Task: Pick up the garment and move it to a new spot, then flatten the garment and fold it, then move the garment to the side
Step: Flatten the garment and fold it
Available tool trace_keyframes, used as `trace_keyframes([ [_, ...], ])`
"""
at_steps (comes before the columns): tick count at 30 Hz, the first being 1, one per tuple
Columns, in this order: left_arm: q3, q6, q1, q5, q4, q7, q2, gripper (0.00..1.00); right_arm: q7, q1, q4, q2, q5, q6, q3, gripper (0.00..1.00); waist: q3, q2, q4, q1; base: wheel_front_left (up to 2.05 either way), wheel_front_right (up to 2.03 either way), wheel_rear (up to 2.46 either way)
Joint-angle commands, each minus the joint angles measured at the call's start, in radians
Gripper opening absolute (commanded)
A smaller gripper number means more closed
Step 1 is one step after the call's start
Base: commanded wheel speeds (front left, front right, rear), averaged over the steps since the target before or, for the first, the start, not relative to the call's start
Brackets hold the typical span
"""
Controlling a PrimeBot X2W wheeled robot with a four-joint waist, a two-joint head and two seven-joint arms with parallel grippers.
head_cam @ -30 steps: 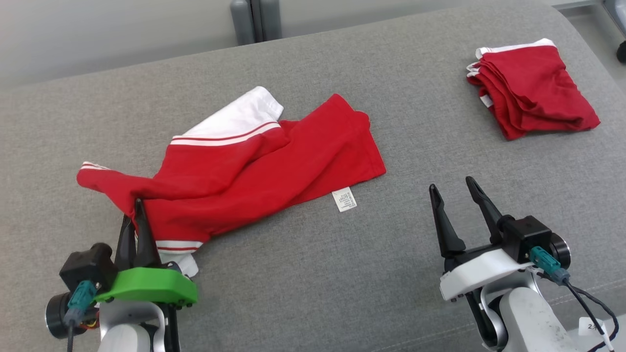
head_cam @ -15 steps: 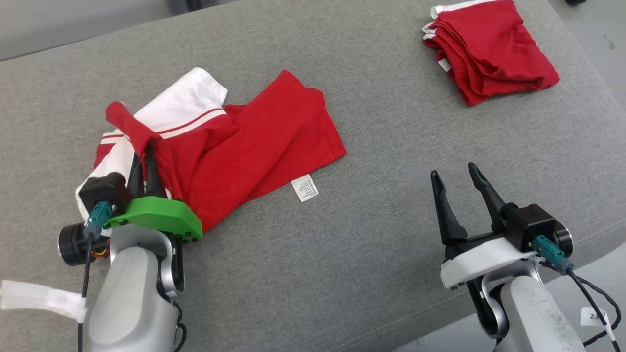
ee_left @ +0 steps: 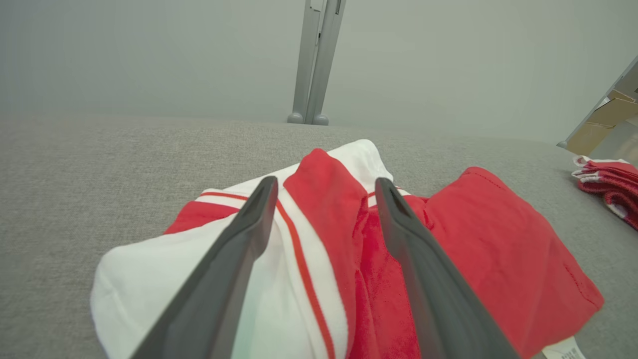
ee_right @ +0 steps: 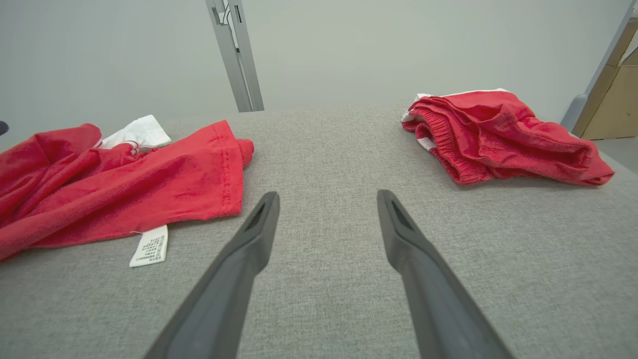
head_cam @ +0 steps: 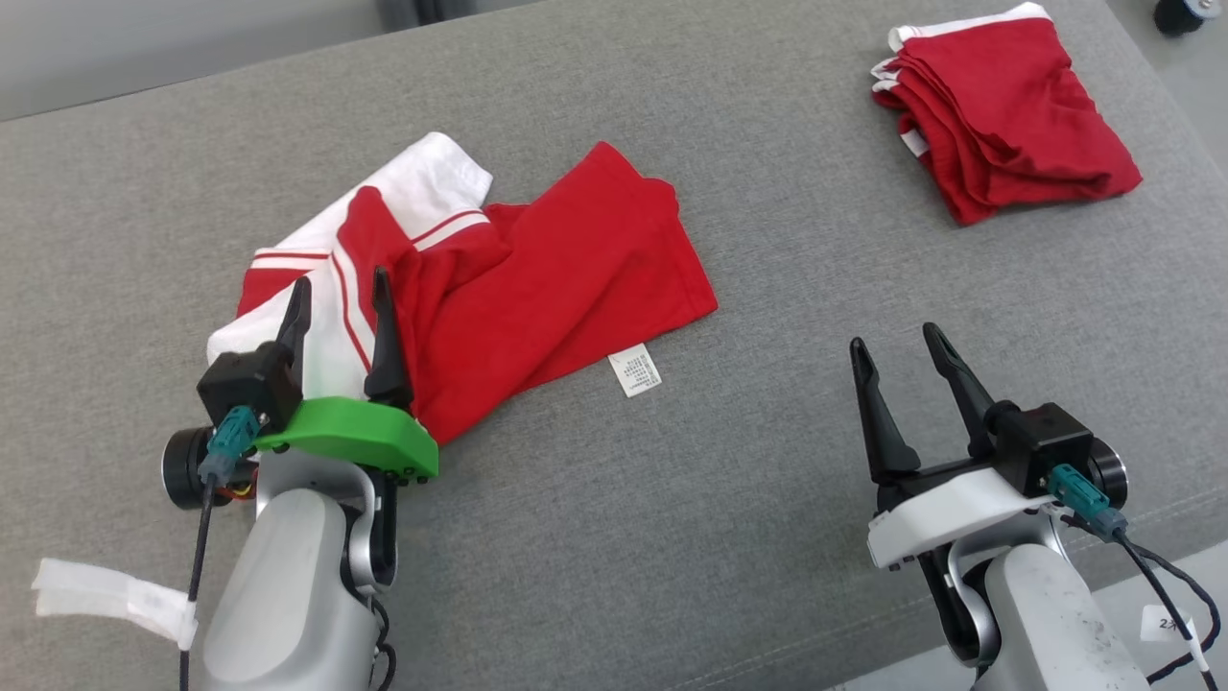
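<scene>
The garment [head_cam: 537, 288] is red with white panels and stripes and lies rumpled on the grey cushion [head_cam: 672, 537], left of centre; a white label [head_cam: 635, 370] sticks out at its near edge. My left gripper [head_cam: 341, 288] stands open just above the garment's folded-over left end, fingers either side of a white striped fold [ee_left: 319, 249], gripping nothing. In the right wrist view the garment [ee_right: 124, 184] lies to the left. My right gripper [head_cam: 897, 341] is open over bare cushion at the lower right, its fingers [ee_right: 249, 249] empty.
A second red garment [head_cam: 1007, 115] lies folded at the far right corner of the cushion, also in the right wrist view [ee_right: 498, 139]. A grey metal post [ee_left: 316, 60] stands behind the cushion. White tape [head_cam: 106, 595] hangs from the left arm's cable.
My left gripper carried the garment's left end up and over onto the rest of it, then opened and let go. The head camera shifted. The right gripper stayed open and still.
</scene>
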State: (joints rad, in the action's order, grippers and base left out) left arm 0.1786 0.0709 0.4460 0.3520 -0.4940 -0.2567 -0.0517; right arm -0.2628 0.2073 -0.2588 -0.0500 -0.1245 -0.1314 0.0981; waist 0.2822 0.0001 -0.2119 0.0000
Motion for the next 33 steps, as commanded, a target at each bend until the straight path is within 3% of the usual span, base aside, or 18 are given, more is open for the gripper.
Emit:
trace_keyframes([
  [1,-0.007,0.011,-0.035,0.006,0.023,-0.006,-0.002,1.0,-0.003,-0.012,-0.003,-0.001,0.004,0.001,-0.002,1.0,-0.046,-0.0001,0.056,0.0,0.0,0.0,0.0],
  [7,-0.063,0.044,-0.116,0.042,0.08,0.01,-0.026,1.0,-0.003,-0.016,-0.006,-0.001,0.005,0.001,0.003,1.0,-0.067,-0.0001,0.093,0.0,0.0,0.0,0.0],
  [14,-0.068,0.016,-0.136,0.102,0.046,0.102,-0.029,1.0,-0.003,-0.007,-0.004,-0.001,0.012,0.002,0.009,1.0,-0.05,-0.0001,0.086,0.0,0.0,0.0,0.0],
  [20,-0.088,0.042,-0.08,0.1,-0.032,0.112,-0.062,1.0,-0.003,0.007,-0.006,-0.001,0.016,0.002,0.012,1.0,-0.022,-0.0001,0.053,0.0,0.0,0.0,0.0],
  [28,-0.092,0.024,-0.002,0.107,-0.156,0.12,-0.098,1.0,-0.003,0.009,-0.008,-0.001,0.019,0.002,0.009,1.0,-0.003,-0.0001,0.02,0.0,0.0,0.0,0.0],
  [29,-0.091,0.022,0.004,0.107,-0.165,0.117,-0.098,0.89,-0.003,0.009,-0.009,-0.001,0.018,0.002,0.009,1.0,-0.003,-0.0001,0.019,0.0,0.0,0.0,0.0],
  [30,-0.09,0.02,0.01,0.107,-0.175,0.113,-0.099,0.49,-0.003,0.009,-0.01,-0.001,0.018,0.002,0.01,1.0,-0.004,-0.0001,0.018,0.0,0.0,0.0,0.0],
  [31,-0.089,0.019,0.014,0.107,-0.182,0.113,-0.098,0.3,-0.003,0.008,-0.01,-0.001,0.017,0.002,0.009,1.0,-0.005,-0.0001,0.017,0.0,0.0,0.0,0.0],
  [32,-0.086,0.018,0.018,0.106,-0.189,0.106,-0.098,0.0,-0.003,0.007,-0.011,-0.001,0.017,0.002,0.008,1.0,-0.007,-0.0001,0.017,0.0,0.0,0.0,0.0],
  [33,-0.084,0.016,0.021,0.105,-0.194,0.1,-0.098,0.0,-0.003,0.006,-0.012,-0.001,0.016,0.002,0.008,1.0,-0.009,-0.0001,0.018,0.0,0.0,0.0,0.0],
])
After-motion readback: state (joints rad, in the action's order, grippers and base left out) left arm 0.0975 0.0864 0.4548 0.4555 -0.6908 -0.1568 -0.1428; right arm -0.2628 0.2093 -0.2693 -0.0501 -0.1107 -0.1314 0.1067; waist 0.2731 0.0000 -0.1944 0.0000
